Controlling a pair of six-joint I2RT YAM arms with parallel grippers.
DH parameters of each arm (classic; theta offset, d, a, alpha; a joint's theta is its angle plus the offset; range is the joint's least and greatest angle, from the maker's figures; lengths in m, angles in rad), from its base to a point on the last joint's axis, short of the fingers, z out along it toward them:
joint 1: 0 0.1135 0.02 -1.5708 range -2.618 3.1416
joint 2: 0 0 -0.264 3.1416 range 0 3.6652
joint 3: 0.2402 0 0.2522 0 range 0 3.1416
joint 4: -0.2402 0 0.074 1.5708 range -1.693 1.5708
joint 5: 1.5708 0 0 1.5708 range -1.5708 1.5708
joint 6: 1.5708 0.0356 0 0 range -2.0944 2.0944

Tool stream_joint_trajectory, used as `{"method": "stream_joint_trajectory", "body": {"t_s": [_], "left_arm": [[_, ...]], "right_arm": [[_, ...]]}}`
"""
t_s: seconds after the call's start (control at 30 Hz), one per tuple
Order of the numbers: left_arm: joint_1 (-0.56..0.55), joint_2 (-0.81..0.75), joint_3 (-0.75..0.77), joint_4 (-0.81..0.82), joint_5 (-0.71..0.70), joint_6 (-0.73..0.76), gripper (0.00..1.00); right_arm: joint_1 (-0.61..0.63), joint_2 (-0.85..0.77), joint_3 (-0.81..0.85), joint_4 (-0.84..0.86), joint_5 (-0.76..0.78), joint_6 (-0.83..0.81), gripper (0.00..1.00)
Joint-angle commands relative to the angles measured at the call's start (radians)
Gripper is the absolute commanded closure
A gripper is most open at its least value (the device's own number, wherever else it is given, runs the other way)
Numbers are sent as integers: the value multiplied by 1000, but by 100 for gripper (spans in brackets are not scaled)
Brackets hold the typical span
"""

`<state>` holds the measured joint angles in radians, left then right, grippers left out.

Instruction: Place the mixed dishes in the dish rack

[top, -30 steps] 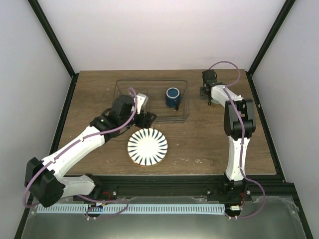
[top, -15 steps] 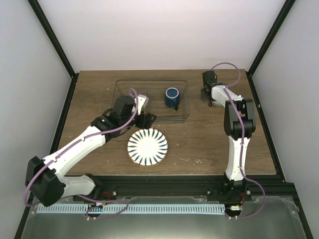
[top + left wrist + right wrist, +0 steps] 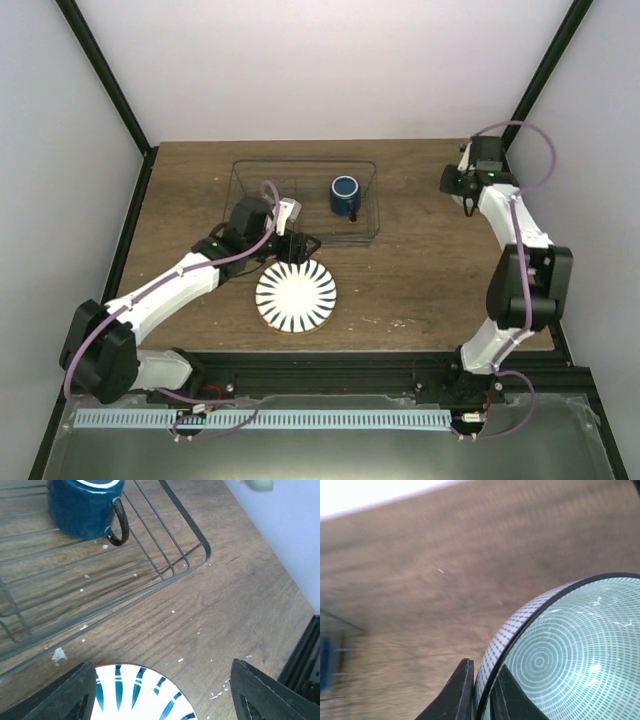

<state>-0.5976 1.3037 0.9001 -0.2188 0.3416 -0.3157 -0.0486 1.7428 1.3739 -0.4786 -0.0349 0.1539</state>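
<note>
The white plate with dark blue stripes (image 3: 296, 296) lies on the table in front of the dish rack (image 3: 372, 236). The dark blue mug (image 3: 346, 194) stands upside down in the rack's right end. My left gripper (image 3: 298, 246) is open and hovers over the plate's far edge; in the left wrist view the plate (image 3: 135, 695) lies between the spread fingers (image 3: 75, 695). My right gripper (image 3: 467, 188) is at the far right of the table, shut on the rim of the pale mint-green bowl (image 3: 560, 655). The yellow-orange and cream plates do not show as separate things.
The rack's front right corner (image 3: 202, 555) and the mug (image 3: 85, 505) lie just beyond the left gripper. Black frame posts stand at the table's far corners. A black rail (image 3: 380, 362) runs along the near edge.
My right arm has swung to the right, carrying its gripper from beside the rack to the far right edge. My left gripper has shifted slightly toward the striped plate.
</note>
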Motion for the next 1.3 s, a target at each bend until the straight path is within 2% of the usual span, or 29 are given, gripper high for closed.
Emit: {"method": "stream_joint_trajectory", "body": {"t_s": [0.0,0.2,0.43,0.57,0.8,0.97,1.27], "left_arm": [[7,14,-8,109,113,-30,26],[8,-29,-60,222,241,-27,26],[9,-26,-120,304,334,-60,27],[7,-31,-161,401,380,-104,29],[-13,-7,-209,539,402,-170,29],[-47,40,-203,652,412,-213,29],[-79,65,-175,692,387,-231,30]], "right_arm": [[-2,-168,-20,98,-254,-2,99],[-1,-264,-75,118,-677,20,99],[2,-396,-269,213,-991,61,99],[23,-477,-390,362,-1180,158,99],[133,-561,-510,578,-1276,305,98],[193,-577,-595,709,-1277,390,98],[250,-577,-650,787,-1233,449,98]]}}
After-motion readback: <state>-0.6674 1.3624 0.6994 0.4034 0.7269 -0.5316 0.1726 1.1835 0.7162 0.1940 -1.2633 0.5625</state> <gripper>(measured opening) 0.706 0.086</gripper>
